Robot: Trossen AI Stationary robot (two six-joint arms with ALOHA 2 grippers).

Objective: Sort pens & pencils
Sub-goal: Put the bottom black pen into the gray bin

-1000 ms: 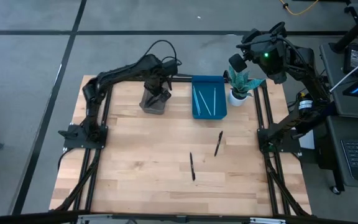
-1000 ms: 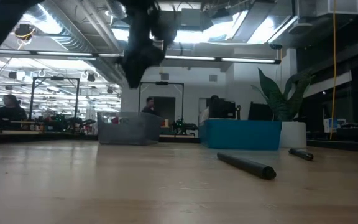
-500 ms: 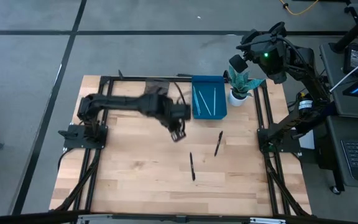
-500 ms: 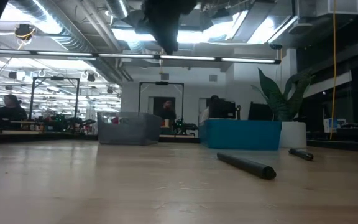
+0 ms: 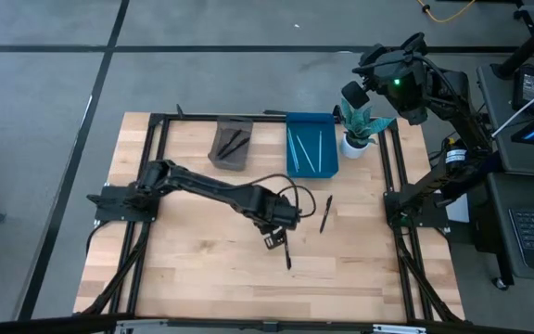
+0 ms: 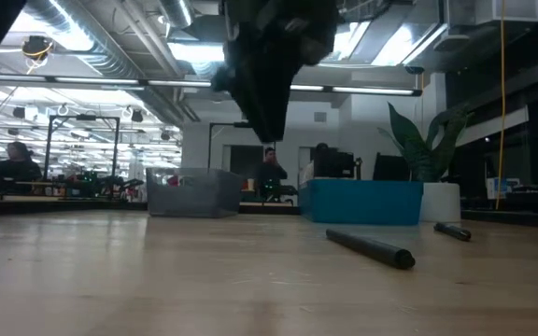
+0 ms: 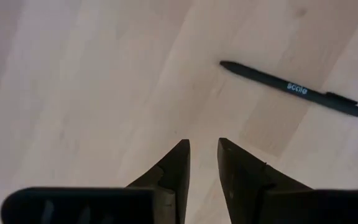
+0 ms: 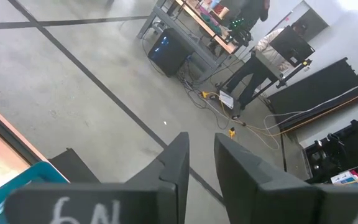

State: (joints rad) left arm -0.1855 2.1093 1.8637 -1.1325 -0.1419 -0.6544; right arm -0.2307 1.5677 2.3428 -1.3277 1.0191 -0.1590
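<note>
Two black pens lie flat on the wooden table: one (image 5: 286, 249) (image 6: 372, 249) near the middle and one (image 5: 325, 213) (image 6: 453, 231) further right. My left gripper (image 5: 274, 241) (image 7: 204, 146) points down above the table beside the middle pen (image 7: 291, 88). It is narrowly open with nothing between its fingers. A grey bin (image 5: 231, 144) holding dark pens and a blue bin (image 5: 311, 144) holding pencils stand at the far edge. My right gripper (image 8: 201, 144) is raised at the far right corner, facing the floor beyond the table, with a narrow empty gap between its fingers.
A potted plant (image 5: 358, 125) (image 6: 428, 149) in a white pot stands right of the blue bin (image 6: 361, 201). A black frame rail (image 5: 397, 176) runs along the table's sides. Bare wood (image 5: 202, 269) lies toward the near edge. Desks and equipment stand off the table's right side.
My left gripper has swung from above the grey bin toward the table's middle, going right and nearer and sinking, with its wrist rolling. It now hangs beside the middle pen. The grey bin and the pens in it have come into view. Neither pen on the table has moved.
</note>
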